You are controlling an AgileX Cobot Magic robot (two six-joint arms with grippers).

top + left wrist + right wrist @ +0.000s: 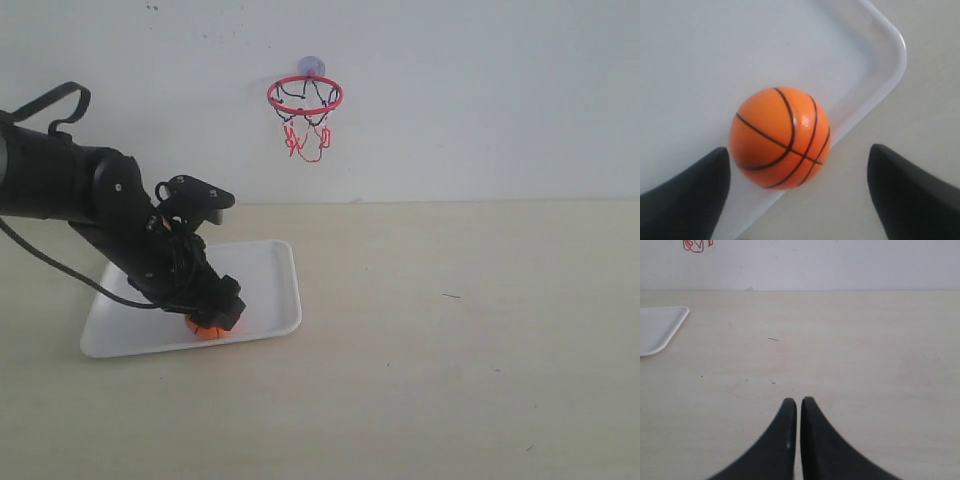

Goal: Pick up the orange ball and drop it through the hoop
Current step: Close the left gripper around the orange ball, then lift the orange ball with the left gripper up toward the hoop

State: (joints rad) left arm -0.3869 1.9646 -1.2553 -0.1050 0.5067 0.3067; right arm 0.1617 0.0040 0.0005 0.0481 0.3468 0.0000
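The orange ball (780,137) with black seams lies in the white tray (887,75), close to its near rim; in the exterior view the orange ball (207,330) peeks out under the left arm. My left gripper (799,160) is open, its two black fingers apart on either side, the ball just ahead of them and nearer one finger. The hoop (305,95), red ring with black-and-red net, hangs on the wall by a bluish suction cup. My right gripper (799,402) is shut with nothing in it, low over the bare table.
The tray's corner (662,330) shows in the right wrist view, with a bit of the red net (695,245) on the wall. The beige table (450,330) stretches to the right of the tray. The right arm is out of the exterior view.
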